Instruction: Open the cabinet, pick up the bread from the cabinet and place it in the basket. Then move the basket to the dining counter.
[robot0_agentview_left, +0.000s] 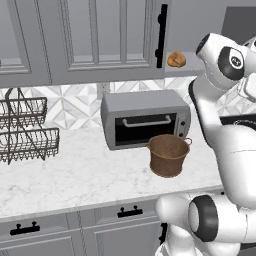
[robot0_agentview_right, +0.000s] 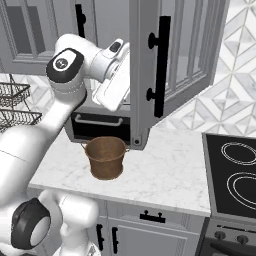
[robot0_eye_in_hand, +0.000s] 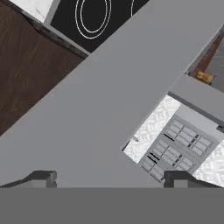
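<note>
The cabinet's (robot0_agentview_left: 100, 40) right door (robot0_agentview_right: 150, 65) is swung out, its black bar handle (robot0_agentview_right: 161, 65) facing the room. On the shelf of the open compartment lies the bread (robot0_agentview_left: 176, 59), a small tan-brown lump. Below it on the marble worktop the brown woven basket (robot0_agentview_left: 168, 155) (robot0_agentview_right: 105, 157) stands upright in front of the toaster oven. My hand (robot0_agentview_right: 114, 75) is raised beside the open door, on its left. In the hand view my gripper (robot0_eye_in_hand: 110, 178) is open, its tips wide apart, with a plain gray door surface (robot0_eye_in_hand: 100, 113) close ahead. The dining counter is out of view.
A gray toaster oven (robot0_agentview_left: 145, 120) sits against the tiled wall behind the basket. Dark wire rack baskets (robot0_agentview_left: 25, 130) stand at the worktop's left. A black stovetop (robot0_agentview_right: 235, 175) lies to the right. Gray drawers (robot0_agentview_left: 75, 230) run under the worktop.
</note>
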